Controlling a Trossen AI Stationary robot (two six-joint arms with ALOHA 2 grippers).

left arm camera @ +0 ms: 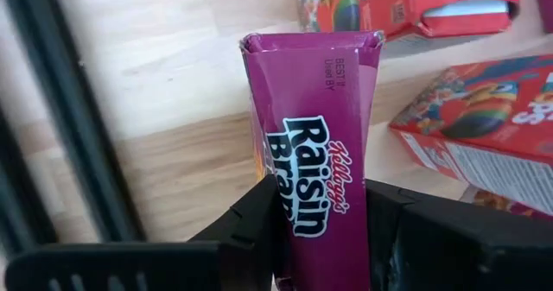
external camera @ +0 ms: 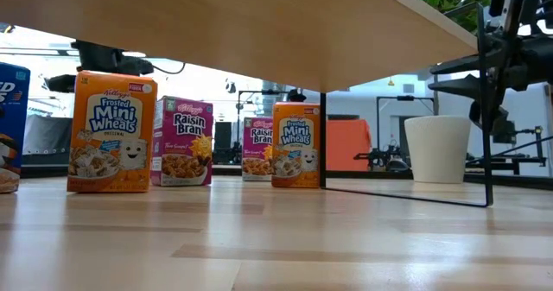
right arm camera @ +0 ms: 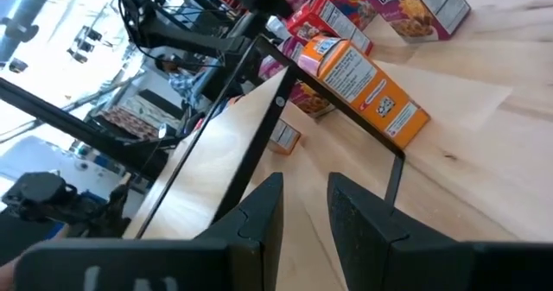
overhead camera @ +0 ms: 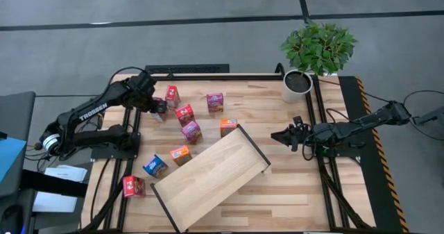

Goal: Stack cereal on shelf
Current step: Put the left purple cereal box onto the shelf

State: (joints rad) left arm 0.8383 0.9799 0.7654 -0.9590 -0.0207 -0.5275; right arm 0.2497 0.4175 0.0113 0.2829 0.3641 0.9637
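Observation:
My left gripper (overhead camera: pixel 159 109) is at the far left of the table, shut on a magenta Raisin Bran cereal box (left arm camera: pixel 315 127). Several more cereal boxes stand or lie around it: red (overhead camera: pixel 184 114), magenta (overhead camera: pixel 215 102), orange (overhead camera: pixel 228 126) and blue (overhead camera: pixel 155 166). The shelf (overhead camera: pixel 208 178), a pale board on a thin black frame, lies slantwise across the table's near middle. My right gripper (overhead camera: pixel 275 135) hovers off the shelf's right end, roughly level, its fingers (right arm camera: pixel 263 209) a narrow gap apart with nothing between them. My left gripper pinches the Raisin Bran box between its two fingers (left arm camera: pixel 255 218) on its two broad faces, with the printed narrow side (left arm camera: pixel 311 183) facing the wrist. The fingers come steeply from above. The box points away along them; whether its far end (left arm camera: pixel 311 42) touches the table I cannot tell.
A white pot (overhead camera: pixel 297 85) with a green plant stands at the far right corner. In the low view the shelf board (external camera: pixel 259 32) stretches overhead on black legs (external camera: pixel 322 140), with orange (external camera: pixel 111 131) and magenta (external camera: pixel 182 142) boxes upright beyond. Bare tabletop lies at the near right.

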